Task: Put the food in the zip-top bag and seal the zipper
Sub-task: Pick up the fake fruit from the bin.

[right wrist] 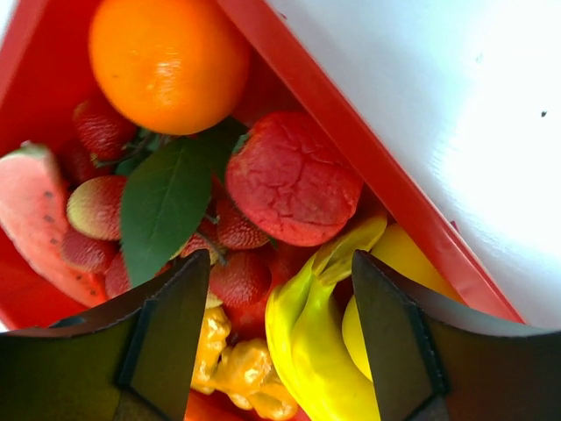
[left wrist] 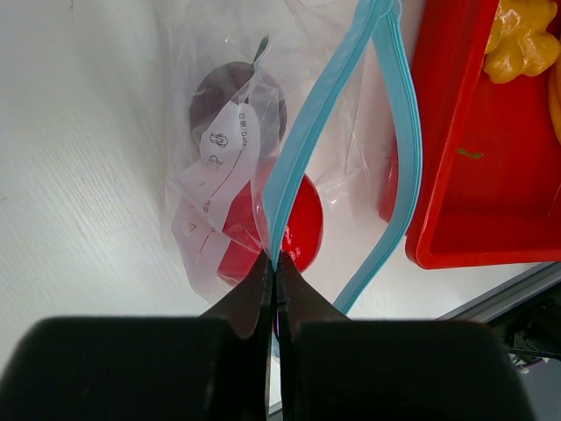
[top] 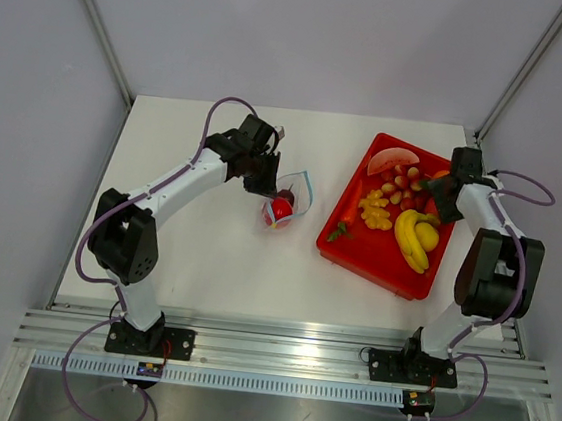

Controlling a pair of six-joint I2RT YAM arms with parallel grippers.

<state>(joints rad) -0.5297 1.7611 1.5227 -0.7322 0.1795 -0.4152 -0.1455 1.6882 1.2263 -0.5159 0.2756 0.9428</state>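
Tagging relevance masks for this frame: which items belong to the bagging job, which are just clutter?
Job: zip-top bag; its zipper, pinched by the left gripper; red fruit and purple fruit inside the bag.
Clutter: red tray, banana, orange, watermelon slice; right gripper open above them.

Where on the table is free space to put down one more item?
Bare table lies near the front, between the left arm and the red tray; also the far left corner behind that arm. The gap between zip-top bag and tray is narrow. The tray has fruit at its back and right, under the open right gripper.
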